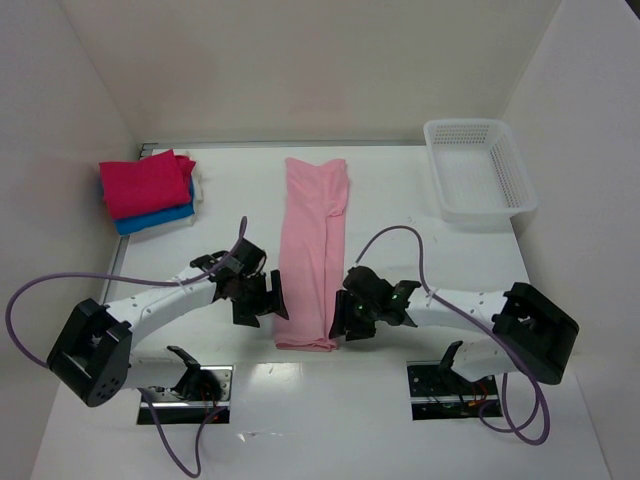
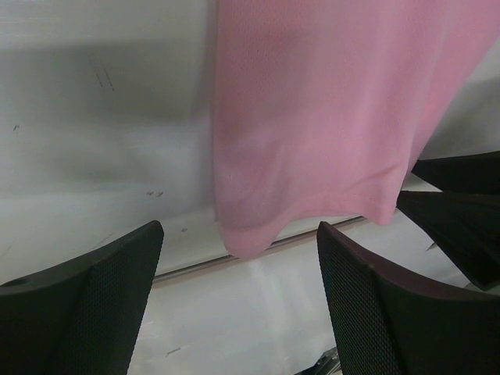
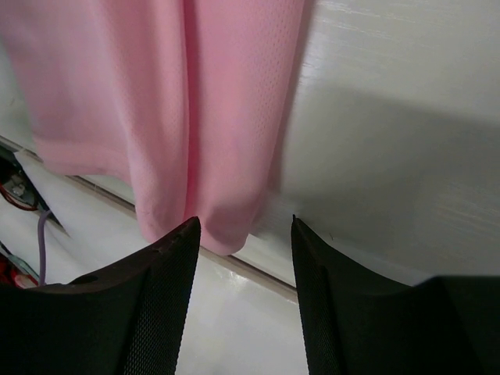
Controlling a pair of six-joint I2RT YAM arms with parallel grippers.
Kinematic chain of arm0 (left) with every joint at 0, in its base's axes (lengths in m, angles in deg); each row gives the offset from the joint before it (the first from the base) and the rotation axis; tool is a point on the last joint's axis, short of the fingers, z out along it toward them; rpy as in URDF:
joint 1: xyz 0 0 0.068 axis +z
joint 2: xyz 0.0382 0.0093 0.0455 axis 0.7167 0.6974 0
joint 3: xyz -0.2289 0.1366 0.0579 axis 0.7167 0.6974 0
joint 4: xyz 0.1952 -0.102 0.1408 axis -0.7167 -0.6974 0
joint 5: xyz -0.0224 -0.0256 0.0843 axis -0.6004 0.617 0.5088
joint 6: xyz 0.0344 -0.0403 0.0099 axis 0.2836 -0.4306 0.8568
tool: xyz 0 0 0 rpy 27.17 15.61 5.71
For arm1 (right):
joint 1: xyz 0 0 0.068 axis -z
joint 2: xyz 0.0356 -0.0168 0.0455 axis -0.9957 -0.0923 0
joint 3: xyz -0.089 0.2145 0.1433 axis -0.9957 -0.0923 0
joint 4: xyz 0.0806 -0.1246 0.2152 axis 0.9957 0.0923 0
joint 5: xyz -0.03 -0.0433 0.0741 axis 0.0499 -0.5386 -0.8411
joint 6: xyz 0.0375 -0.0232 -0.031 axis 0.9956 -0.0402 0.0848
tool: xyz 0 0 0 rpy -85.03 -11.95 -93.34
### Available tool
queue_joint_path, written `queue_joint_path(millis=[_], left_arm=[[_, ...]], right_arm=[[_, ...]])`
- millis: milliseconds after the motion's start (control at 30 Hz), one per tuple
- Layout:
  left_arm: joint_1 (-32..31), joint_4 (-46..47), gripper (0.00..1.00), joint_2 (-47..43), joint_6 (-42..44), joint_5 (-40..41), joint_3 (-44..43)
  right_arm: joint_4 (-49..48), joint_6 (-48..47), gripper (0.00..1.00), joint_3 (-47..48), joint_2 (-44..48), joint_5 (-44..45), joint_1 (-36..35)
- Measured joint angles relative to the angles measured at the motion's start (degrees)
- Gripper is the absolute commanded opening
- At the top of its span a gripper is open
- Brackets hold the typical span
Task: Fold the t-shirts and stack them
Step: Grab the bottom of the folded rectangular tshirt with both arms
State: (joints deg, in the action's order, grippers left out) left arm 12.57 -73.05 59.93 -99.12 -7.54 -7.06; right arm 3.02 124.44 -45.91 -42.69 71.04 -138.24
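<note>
A light pink t-shirt (image 1: 314,245) lies on the table folded lengthwise into a long narrow strip, its near end between the two arms. My left gripper (image 1: 272,299) is open at the strip's near left corner; the left wrist view shows that corner (image 2: 312,117) just ahead of the spread gripper (image 2: 238,238), not touched. My right gripper (image 1: 344,315) is open at the near right corner; the right wrist view shows the shirt's folded edge (image 3: 195,101) just ahead of the gripper (image 3: 244,226). A folded magenta t-shirt (image 1: 146,184) lies on a folded blue one (image 1: 158,218) at the far left.
A white mesh basket (image 1: 512,185) stands at the far right corner. A pale cloth (image 1: 201,180) shows behind the stack. White walls close in the table's left, back and right. The right gripper's fingers (image 2: 461,211) show at the left wrist view's right edge.
</note>
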Motion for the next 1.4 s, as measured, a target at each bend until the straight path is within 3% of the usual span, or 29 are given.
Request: queue_joint_path(millis=[167, 300, 600, 833, 1067, 1400], left_arm=[[0.0, 0.4, 0.87, 0.1, 0.1, 0.0, 0.3], [0.0, 1.0, 0.87, 0.4, 0.2, 0.0, 0.3], [0.0, 1.0, 0.86, 0.5, 0.2, -0.1, 0.4], [-0.3, 1.2, 0.71, 0.8, 0.7, -1.2, 0.5], [-3.1, 1.8, 0.71, 5.3, 1.9, -2.2, 0.5], [-3.7, 4.7, 0.71, 4.7, -0.5, -2.2, 1.1]], right_arm=[[-1.6, 1.1, 0.54, 0.1, -2.2, -0.6, -1.5], [-2.2, 1.6, 0.44, 0.9, -3.9, -1.2, -2.5], [-1.7, 2.6, 0.09, 1.4, -5.6, 0.3, -3.3], [0.9, 4.2, 0.08, 1.2, -2.0, 3.7, -3.3], [1.7, 5.1, 0.08, 0.6, -0.4, 5.4, -3.3], [2.1, 5.8, 0.08, -0.4, 0.0, 6.3, -3.3]])
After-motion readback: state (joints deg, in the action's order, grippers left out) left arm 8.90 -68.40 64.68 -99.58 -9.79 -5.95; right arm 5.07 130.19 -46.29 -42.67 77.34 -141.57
